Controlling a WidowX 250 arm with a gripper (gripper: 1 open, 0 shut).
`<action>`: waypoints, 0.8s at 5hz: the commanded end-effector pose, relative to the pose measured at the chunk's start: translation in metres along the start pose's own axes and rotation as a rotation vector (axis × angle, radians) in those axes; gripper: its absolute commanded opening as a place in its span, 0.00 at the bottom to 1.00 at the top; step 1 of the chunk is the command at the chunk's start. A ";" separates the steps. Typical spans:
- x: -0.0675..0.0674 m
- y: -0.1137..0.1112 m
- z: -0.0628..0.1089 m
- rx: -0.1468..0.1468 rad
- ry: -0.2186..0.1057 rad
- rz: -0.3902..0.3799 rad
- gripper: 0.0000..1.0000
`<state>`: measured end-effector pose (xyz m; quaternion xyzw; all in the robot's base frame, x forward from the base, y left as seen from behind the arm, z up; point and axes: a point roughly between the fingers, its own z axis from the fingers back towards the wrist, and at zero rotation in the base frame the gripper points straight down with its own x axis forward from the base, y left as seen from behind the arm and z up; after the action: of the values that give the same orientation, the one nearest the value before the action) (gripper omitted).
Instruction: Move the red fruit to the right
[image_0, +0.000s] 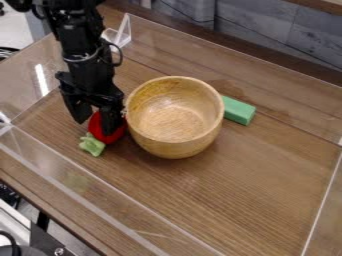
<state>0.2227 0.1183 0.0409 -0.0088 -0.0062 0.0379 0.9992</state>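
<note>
The red fruit (108, 131) is lying on the desk (227, 190) just left of the wooden bowl (174, 116), its long axis slanting so that the light green stem (91, 146) is pointing toward the lower left. The gripper (95, 112) is pointing straight down with its jaws standing wide open on either side of the fruit, gripping nothing. A flat green block (239, 110) is sitting beside the bowl's far right rim.

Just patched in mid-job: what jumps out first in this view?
The black claw stands out at left, pointing down with its jaws open around the red fruit, which sits against the left side of the wooden bowl. A flat green block lies just right of the bowl.
</note>
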 end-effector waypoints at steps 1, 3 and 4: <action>0.007 0.009 0.006 0.012 -0.035 0.025 1.00; 0.012 0.014 0.004 0.007 -0.037 0.042 1.00; 0.013 0.015 0.003 0.007 -0.038 0.046 1.00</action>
<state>0.2278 0.1263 0.0350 -0.0138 -0.0064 0.0558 0.9983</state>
